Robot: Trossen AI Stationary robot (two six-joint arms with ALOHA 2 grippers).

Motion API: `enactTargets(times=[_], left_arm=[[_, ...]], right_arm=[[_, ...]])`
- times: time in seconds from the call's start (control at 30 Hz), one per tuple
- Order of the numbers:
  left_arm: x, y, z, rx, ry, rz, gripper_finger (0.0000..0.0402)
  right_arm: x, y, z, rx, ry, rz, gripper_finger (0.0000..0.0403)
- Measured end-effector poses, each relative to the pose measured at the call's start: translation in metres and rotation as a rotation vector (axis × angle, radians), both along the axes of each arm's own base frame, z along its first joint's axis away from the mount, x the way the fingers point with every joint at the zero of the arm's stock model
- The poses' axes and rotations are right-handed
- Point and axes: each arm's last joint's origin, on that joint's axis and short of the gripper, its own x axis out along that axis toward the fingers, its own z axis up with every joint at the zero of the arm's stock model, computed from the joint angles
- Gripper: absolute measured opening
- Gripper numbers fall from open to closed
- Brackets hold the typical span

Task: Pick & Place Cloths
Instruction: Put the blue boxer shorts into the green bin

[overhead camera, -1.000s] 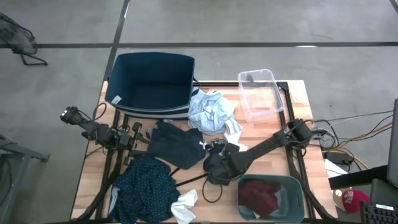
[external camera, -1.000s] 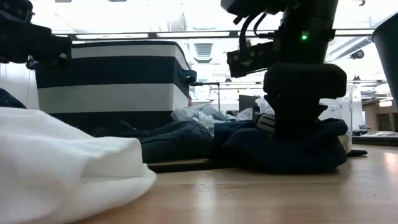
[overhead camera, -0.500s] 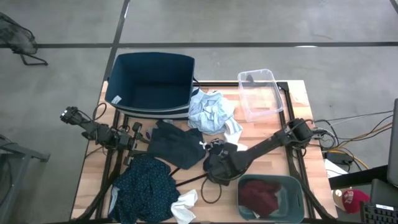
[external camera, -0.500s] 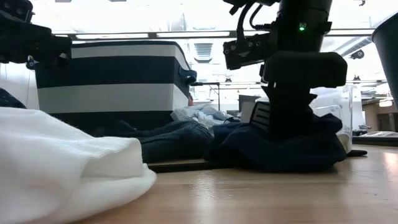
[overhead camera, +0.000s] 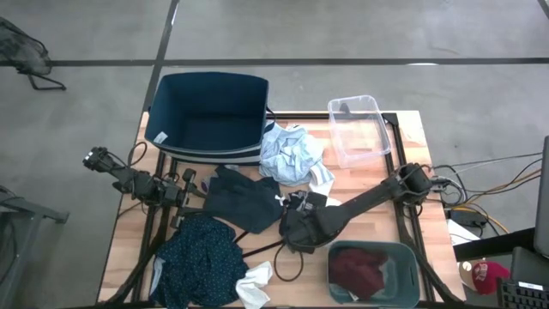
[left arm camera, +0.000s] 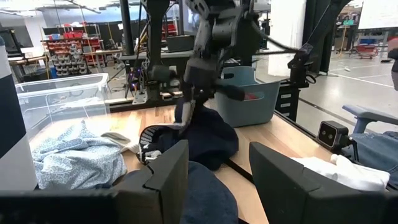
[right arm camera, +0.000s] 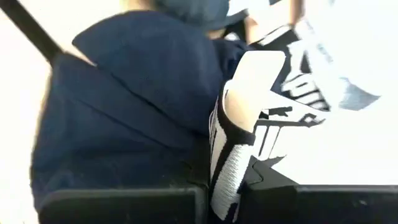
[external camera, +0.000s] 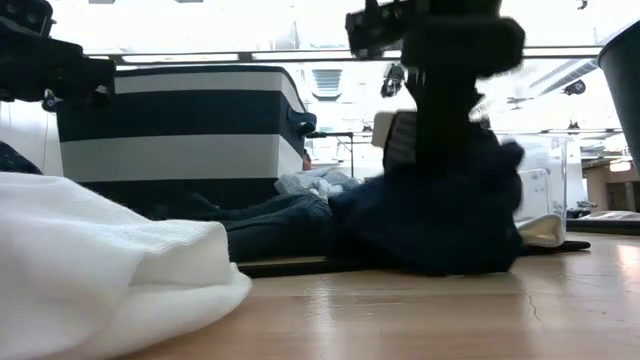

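1. The left gripper (overhead camera: 190,187) waits near the table's left edge, beside the dark teal dotted garment. Its fingers (left arm camera: 171,171) stand partly open with nothing between them, and it has not moved over the last second.
2. The dark teal dotted garment (overhead camera: 199,262) and the white sock (overhead camera: 255,283) lie in the front left part of the table, unchanged. Another black garment (overhead camera: 243,197) lies flat in the middle, and the pale blue shirt (overhead camera: 292,153) is still bunched to the right of the navy striped basket (overhead camera: 208,107).
3. The right gripper (overhead camera: 296,225) is closed on the black garment with the white logo (external camera: 425,215), near the middle of the table. A second ago it pressed down into the heap; now, in the low view, it has risen and the cloth is drawn up into a peak under it, its lower folds still touching the wood. The pick seems to have taken, and the lift has only begun.
4. To the right, the grey-blue bin (overhead camera: 410,257) already holds the maroon garment (overhead camera: 360,270), so it is probably the drop place; the clear plastic tub (overhead camera: 358,129) looks empty.
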Motion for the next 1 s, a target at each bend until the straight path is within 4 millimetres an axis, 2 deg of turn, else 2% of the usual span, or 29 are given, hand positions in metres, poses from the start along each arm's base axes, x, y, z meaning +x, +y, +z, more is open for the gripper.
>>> enactTargets(times=[0.23,0.47,0.57,0.73,1.0], left_arm=[[0.0,0.0,0.0,0.0,0.001,0.0,0.0177],[0.0,0.0,0.0,0.0,-0.001,0.0,0.0177],[0.0,0.0,0.0,-0.001,-0.002,0.001,0.0177],[0.0,0.0,0.0,-0.001,-0.002,0.0,0.0177],[0.0,0.0,0.0,-0.002,-0.003,0.0,0.0177]], right_arm=[[-0.01,0.009,0.048,-0.03,-0.02,0.013,0.0012],[-0.039,0.015,0.104,-0.018,-0.041,0.037,0.0012],[-0.06,0.015,0.132,-0.005,-0.061,-0.003,0.0012],[-0.094,0.024,0.177,0.101,-0.212,0.03,0.0012],[-0.165,0.029,0.239,0.307,-0.42,0.085,0.0012]])
